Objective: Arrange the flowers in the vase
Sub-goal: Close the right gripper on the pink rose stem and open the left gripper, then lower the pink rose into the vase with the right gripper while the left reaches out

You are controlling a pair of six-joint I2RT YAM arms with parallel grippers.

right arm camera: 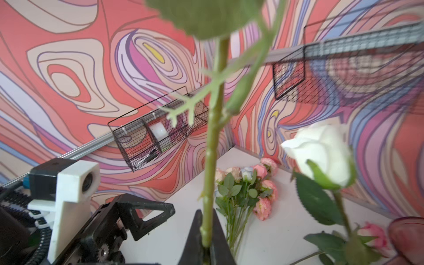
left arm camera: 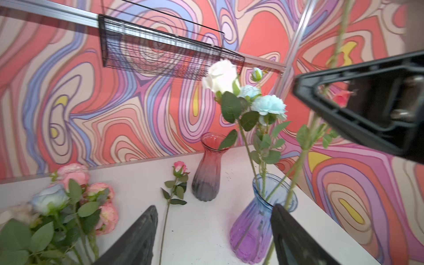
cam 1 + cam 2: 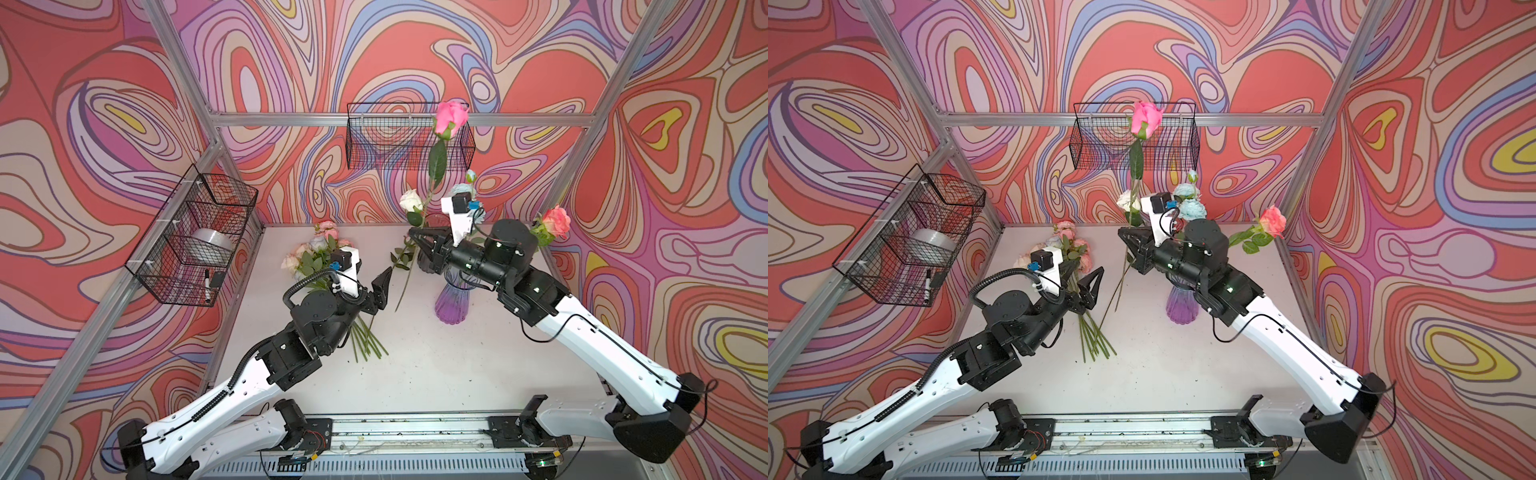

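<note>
One long-stemmed pink rose (image 3: pixel 451 116) is pinched mid-stem by the right gripper (image 3: pixel 413 232) near the ribbed purple glass vase (image 3: pixel 451 303), the left gripper (image 3: pixel 382 291) being spread empty, so the crowded mouth may be missed by the dangling stem end.

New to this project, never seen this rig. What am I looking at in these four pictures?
Two robot arms stand at a white table. Two pictures look down from overhead, side by side; the other two come from a camera on each arm's wrist. On the table: a bunch of loose flowers, a purple vase holding several blooms, and a red vase. The right pincer is shut on the stem of a pink rose, held roughly upright. The left pincer is open and empty.
</note>
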